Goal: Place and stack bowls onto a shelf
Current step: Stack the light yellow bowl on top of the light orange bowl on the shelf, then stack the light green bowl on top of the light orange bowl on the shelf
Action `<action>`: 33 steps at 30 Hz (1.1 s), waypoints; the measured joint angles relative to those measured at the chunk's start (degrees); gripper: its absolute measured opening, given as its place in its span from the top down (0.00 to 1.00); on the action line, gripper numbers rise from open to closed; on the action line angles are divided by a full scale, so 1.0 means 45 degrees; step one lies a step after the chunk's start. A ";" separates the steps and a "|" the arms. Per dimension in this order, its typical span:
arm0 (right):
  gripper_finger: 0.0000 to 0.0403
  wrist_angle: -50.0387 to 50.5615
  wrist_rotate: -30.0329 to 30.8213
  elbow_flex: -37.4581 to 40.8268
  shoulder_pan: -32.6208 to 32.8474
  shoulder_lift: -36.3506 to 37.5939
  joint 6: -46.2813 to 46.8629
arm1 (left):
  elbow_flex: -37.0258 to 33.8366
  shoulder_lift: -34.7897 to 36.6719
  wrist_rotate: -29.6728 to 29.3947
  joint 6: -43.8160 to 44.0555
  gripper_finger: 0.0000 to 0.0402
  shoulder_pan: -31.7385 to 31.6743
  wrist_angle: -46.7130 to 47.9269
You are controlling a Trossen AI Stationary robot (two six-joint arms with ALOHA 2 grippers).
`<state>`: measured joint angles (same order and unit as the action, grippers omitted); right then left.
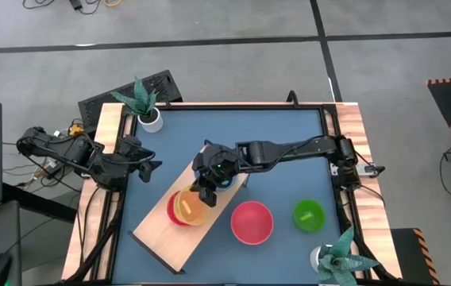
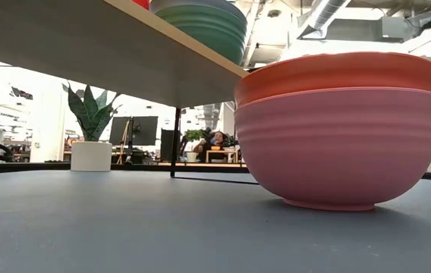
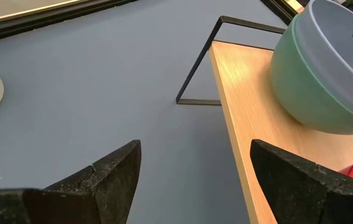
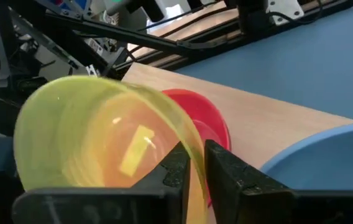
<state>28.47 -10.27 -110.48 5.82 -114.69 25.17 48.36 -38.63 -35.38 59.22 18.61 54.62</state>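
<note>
High view: both dark arms show over the blue worktop (image 1: 281,159).
Shelf: the long light-wood shelf (image 1: 158,238) lies slanted on the worktop, nearer the left arm's side.
Right arm: it reaches far across the worktop from the right side, stretched out long, and bends down at the wrist over the shelf.
Right claw: the right claw (image 4: 196,163) has its two fingers close together, with the thin rim of the yellow see-through bowl (image 4: 96,134) between them. It pinches that rim.
Yellow bowl: it is tipped on its side in the right wrist view. From above it sits over the red bowl (image 1: 175,214) on the shelf. I cannot tell if the two touch.
Blue bowl: a blue bowl (image 4: 325,158) shows near the right claw. In the left wrist view a teal bowl (image 3: 304,87) sits on the shelf with a pale blue one nested inside it.
Left arm: it waits at the left edge of the worktop, folded and raised, pointing toward the shelf.
Left claw: the left claw (image 3: 195,180) is spread wide and holds nothing.
Other bowls: a pink bowl (image 1: 252,222) and a lime bowl (image 1: 309,214) sit on the worktop, off the shelf, on the right arm's side. In the low view the pink bowl has an orange-pink one nested in it.
Plants: one white pot with a spiky plant (image 1: 148,107) stands at a far corner, and another plant (image 1: 337,258) at a near corner.
</note>
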 joint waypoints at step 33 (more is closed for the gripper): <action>0.67 1.3457 0.4801 -0.1083 0.1890 0.2499 0.6463 | 0.0000 0.0002 0.0167 -0.0354 0.29 0.0001 0.0101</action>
<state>89.03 11.34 -115.35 14.33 -103.45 54.25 48.36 -38.62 -34.62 57.63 18.61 55.07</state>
